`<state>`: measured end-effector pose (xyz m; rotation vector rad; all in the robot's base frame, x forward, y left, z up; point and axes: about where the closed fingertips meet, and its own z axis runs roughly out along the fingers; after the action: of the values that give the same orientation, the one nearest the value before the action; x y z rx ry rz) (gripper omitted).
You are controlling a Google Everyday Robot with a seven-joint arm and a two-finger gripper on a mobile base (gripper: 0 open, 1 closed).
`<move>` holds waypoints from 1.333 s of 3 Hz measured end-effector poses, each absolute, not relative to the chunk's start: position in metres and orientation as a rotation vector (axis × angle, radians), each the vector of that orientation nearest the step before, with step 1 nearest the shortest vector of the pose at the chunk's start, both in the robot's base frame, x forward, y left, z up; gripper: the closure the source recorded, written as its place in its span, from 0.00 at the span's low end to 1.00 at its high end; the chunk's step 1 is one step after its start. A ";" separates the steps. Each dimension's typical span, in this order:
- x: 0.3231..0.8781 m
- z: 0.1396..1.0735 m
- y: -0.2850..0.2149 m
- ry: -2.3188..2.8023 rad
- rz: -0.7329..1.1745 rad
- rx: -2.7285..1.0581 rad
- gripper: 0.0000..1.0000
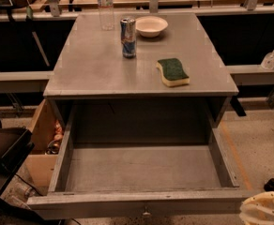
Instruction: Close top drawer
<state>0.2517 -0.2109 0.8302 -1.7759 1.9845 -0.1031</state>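
The top drawer [141, 170] of the grey cabinet is pulled fully out toward me. Its bare grey inside is empty. Its flat front [127, 204] runs along the bottom of the view, with a small round metal knob [146, 213] at centre. My gripper [267, 209] shows as a pale cream shape at the bottom right corner, overlapping the drawer front's right end. It holds nothing that I can see.
On the cabinet top [95, 64] stand a blue can [128, 37], a white bowl [151, 26], a clear water bottle [105, 6] and a green-and-yellow sponge [172, 71]. A cardboard box [41, 139] sits on the floor at left, dark equipment [3, 158] beside it.
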 end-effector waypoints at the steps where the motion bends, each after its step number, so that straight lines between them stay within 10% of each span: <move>1: 0.249 0.790 -0.175 1.925 -0.124 -1.827 1.00; 4: 0.269 0.627 -0.124 1.885 -0.044 -1.988 1.00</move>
<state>0.2693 -0.1236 0.6272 -1.9875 1.8854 -0.0442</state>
